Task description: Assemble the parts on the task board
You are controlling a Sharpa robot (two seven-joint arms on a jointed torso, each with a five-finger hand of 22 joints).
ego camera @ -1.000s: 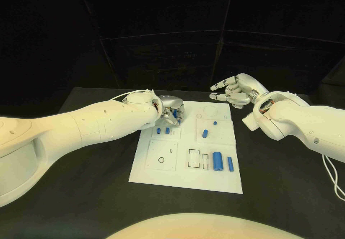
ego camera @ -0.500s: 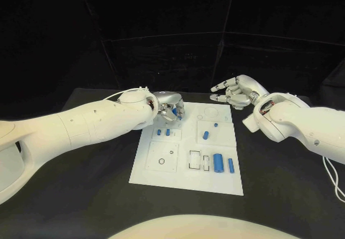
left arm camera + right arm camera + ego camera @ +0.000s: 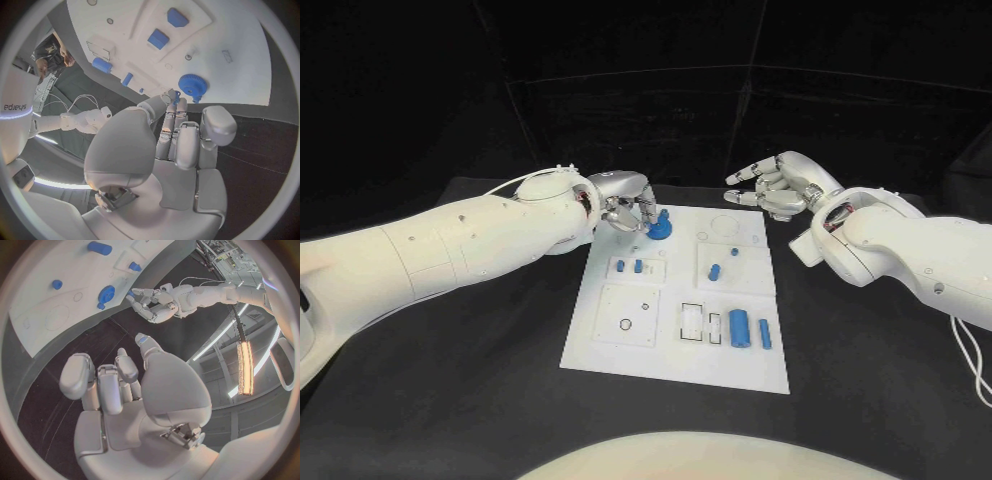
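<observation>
- Two white arms reach over the black table (image 3: 473,400), one from each side of the white task board (image 3: 625,350), which lies in the middle of the tabletop.
- Left hand (image 3: 626,213) hangs over the board's far left corner. Its fingertips (image 3: 177,95) are just clear of a round blue gear (image 3: 659,227), which sits on the board near that corner.
- Right hand (image 3: 776,184) sits at the board's far right corner, just beyond the far edge, fingers curled loosely inward and apart, holding nothing.
- Two short blue parts (image 3: 629,266) lie side by side near the board's left edge, just nearer than the gear.
- One slanted blue peg (image 3: 714,270) and a small blue dot (image 3: 731,250) lie in the board's right half.
- Near the right edge, toward the near side, a thick blue cylinder (image 3: 738,325) lies beside a thinner blue bar (image 3: 764,333), both parallel to that edge.
</observation>
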